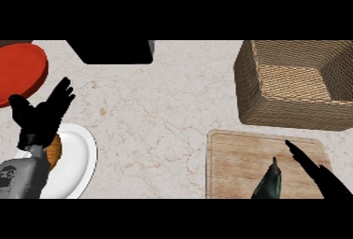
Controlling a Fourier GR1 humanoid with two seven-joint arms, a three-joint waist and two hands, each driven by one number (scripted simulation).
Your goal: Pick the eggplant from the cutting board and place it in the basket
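Eggplant [269,184] lies on the wooden cutting board [238,158], low right, dark tip pointing up. Right hand [321,175] just beside it, fingers straight, spread, holding nothing. Wicker basket [276,102] beyond the board. Left hand [43,114] rests open, fingers up, above a white plate [79,158]; red plate [21,70] top left on the marble counter [158,121].

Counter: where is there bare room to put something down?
The widest bare stretch of counter runs between the white plate and the cutting board, up to the black box. The right side is crowded: basket, board, eggplant and right hand.
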